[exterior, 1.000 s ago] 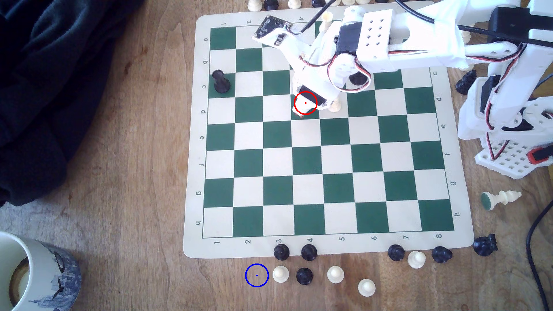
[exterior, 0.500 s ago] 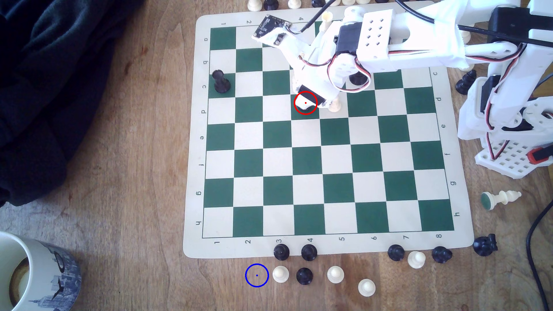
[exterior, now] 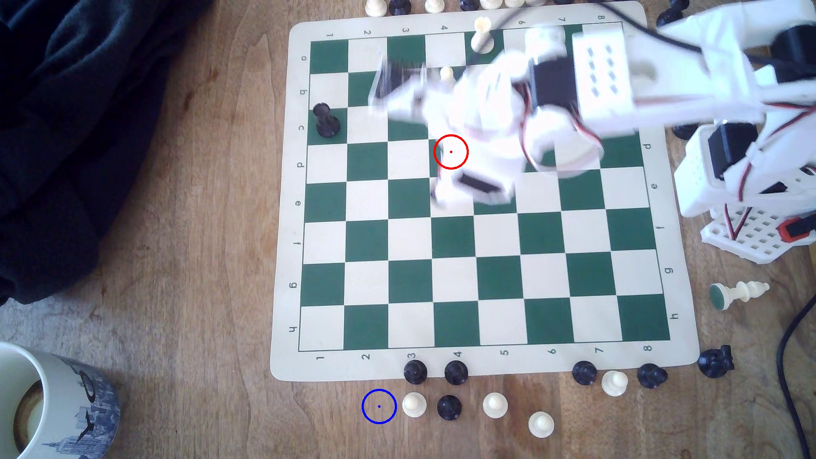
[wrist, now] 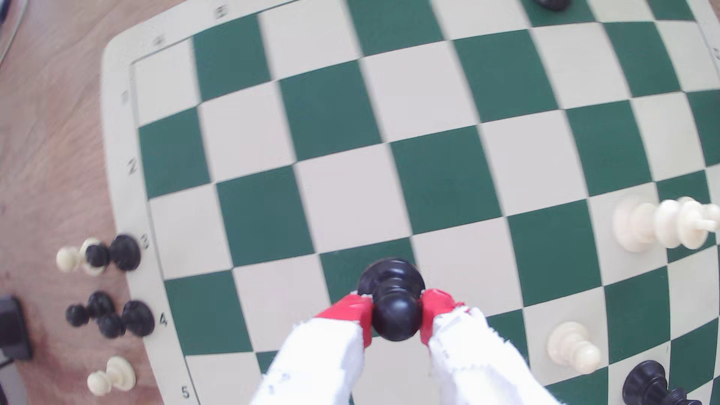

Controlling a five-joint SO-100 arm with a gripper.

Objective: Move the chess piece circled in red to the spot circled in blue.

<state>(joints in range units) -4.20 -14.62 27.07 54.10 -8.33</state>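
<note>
Claw (wrist: 395, 319): red pads clamped on black pawn (wrist: 393, 307) head | pawn: raised above chessboard (wrist: 448, 175), base toward board, axis near upright | blue ring (exterior: 379, 406): bare worktop (exterior: 198, 265) | mug (exterior: 53, 401): contents unclear

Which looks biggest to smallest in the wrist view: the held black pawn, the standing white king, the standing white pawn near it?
1. White king, standing on the board.
2. Black pawn, in the gripper; closest to the camera, so enlarged.
3. White pawn.

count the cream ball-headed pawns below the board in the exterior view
4 pawns: one beside the blue ring, two to its right in that view, one by the mat's edge; none seem hidden.
</note>
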